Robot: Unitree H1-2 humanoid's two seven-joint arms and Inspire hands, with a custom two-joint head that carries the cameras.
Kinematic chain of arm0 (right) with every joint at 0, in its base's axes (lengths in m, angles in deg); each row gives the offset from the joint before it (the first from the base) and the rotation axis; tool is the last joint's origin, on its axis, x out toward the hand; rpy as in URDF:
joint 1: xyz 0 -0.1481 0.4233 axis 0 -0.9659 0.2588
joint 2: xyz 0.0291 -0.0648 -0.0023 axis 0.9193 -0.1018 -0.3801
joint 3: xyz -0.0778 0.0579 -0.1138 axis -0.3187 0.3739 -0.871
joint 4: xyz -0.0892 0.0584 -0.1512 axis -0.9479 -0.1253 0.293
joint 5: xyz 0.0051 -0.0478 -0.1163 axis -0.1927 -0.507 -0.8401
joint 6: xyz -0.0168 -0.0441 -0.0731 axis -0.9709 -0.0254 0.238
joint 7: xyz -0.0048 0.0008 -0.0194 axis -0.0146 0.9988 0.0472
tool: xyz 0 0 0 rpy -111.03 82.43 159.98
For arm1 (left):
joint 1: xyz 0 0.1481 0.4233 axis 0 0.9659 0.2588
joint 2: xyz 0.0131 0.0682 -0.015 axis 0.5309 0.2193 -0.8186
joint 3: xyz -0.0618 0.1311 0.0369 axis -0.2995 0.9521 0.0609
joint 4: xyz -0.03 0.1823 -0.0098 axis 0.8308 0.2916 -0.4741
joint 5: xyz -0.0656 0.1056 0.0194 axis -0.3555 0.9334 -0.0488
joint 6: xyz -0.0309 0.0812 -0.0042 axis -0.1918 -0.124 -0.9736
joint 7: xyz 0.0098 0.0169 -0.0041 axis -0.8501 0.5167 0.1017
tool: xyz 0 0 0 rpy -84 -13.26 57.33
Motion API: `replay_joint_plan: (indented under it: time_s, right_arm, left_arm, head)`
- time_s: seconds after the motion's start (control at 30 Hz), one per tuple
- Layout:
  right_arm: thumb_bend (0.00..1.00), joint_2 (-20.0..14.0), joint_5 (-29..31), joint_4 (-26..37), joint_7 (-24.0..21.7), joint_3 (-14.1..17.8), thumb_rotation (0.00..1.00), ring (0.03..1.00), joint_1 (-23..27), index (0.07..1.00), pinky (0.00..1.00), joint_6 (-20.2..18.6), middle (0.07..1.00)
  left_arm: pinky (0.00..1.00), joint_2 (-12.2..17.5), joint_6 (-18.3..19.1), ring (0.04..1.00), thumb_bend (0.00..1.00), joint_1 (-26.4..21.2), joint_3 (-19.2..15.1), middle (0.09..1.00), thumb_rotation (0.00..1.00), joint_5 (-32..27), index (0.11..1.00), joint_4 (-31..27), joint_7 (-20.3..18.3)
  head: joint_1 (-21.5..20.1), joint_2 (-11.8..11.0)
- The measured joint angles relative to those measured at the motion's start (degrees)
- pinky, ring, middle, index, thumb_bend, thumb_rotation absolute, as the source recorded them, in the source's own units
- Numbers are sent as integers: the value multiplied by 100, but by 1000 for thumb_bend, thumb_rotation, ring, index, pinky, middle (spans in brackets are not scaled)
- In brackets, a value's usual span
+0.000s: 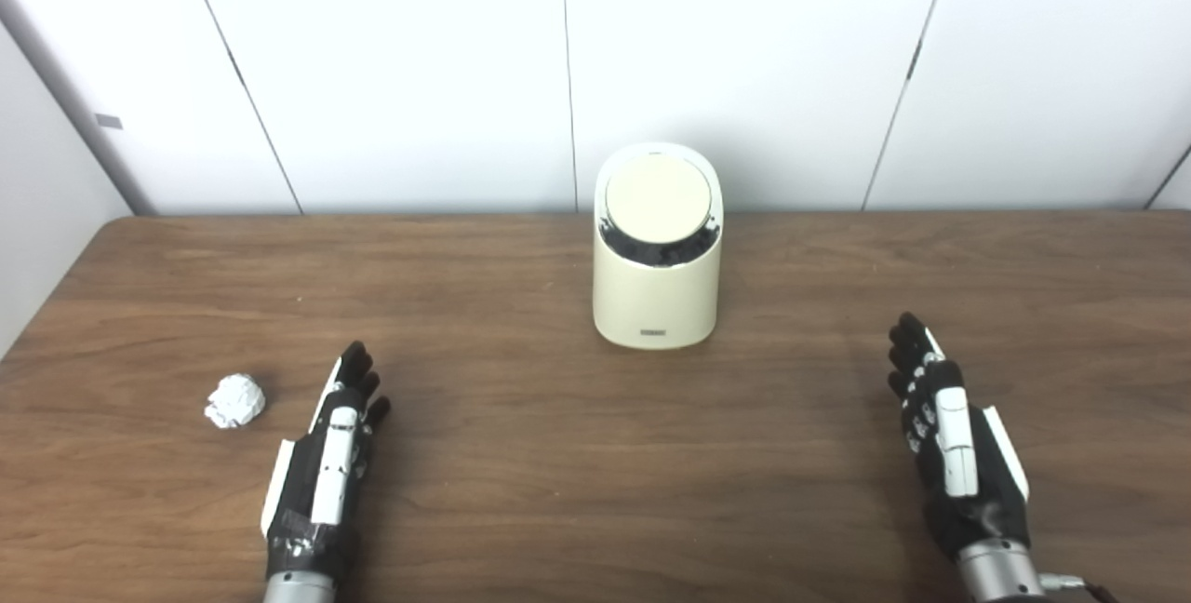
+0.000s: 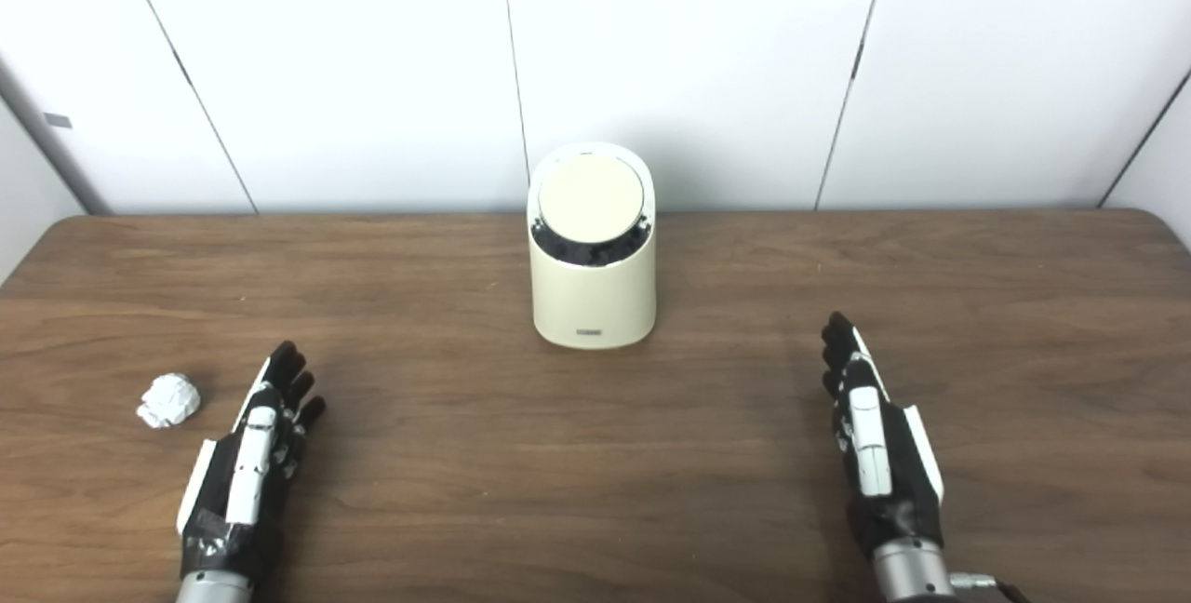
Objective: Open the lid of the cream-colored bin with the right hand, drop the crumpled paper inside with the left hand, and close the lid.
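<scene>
The cream-colored bin (image 1: 657, 287) stands upright at the middle of the wooden table (image 1: 521, 454), near the back wall. Its round lid (image 1: 658, 198) is down, tilted toward me, with a dark ring under its front edge. A crumpled white paper ball (image 1: 234, 400) lies on the table at the near left. My left hand (image 1: 330, 454) hovers just right of the ball, apart from it, open with fingers extended and holding nothing. My right hand (image 1: 949, 431) hovers at the near right, well away from the bin, open and empty too.
White wall panels (image 1: 744, 63) rise right behind the table's back edge. The table's left edge (image 1: 56, 296) runs close to the paper ball. Bare wood lies between both hands and in front of the bin.
</scene>
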Motion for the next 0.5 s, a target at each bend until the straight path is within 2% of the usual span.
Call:
replay_joint_plan:
  time_s: [0.23,0.5]
  right_arm:
    - [599,-3,78,0,0,77,1000,979,-22,950,1000,1,971]
    - [623,1,77,0,-8,71,1000,979,-22,947,1000,-4,970]
  left_arm:
    - [1000,10,1,1000,345,1,-26,1000,864,-69,1000,4,-11]
    - [1000,10,-13,1000,334,8,-15,1000,880,-68,1000,8,-25]
  head:
    - [-53,9]
    - [-26,70]
